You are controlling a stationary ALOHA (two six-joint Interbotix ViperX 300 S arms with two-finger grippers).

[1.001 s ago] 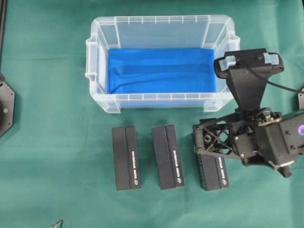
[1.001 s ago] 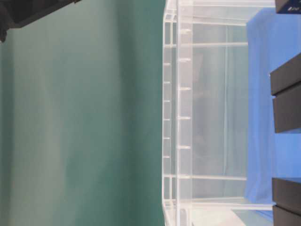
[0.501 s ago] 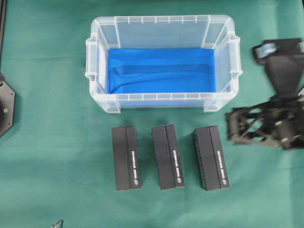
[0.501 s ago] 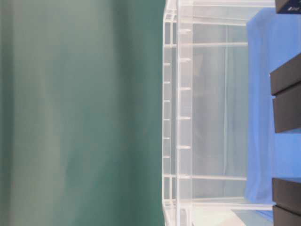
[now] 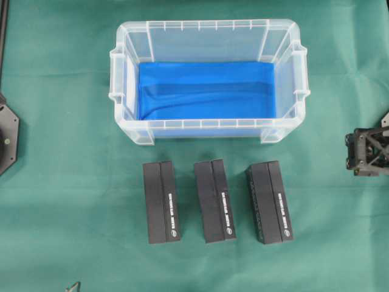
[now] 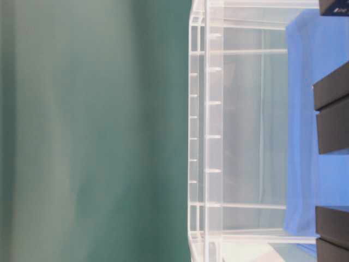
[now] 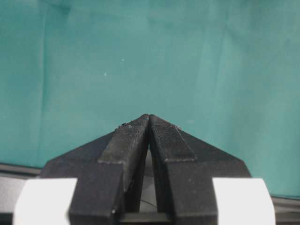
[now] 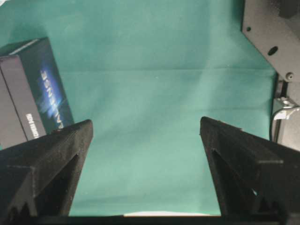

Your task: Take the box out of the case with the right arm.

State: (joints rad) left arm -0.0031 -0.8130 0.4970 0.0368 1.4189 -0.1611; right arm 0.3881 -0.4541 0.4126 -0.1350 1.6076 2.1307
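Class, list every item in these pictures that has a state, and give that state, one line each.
case: open-topped, no box inside, only the blue lining
three black boxes: lying flat on the cloth, outside the case
left gripper: fingers shut, empty
right gripper: fingers wide open, empty

Bright, even light; soft shadows

Overhead is sharp, the case [image 5: 206,85] showing mild glare on its rim. The table-level view looks hazy, possibly defocused; no end effector shows in it.
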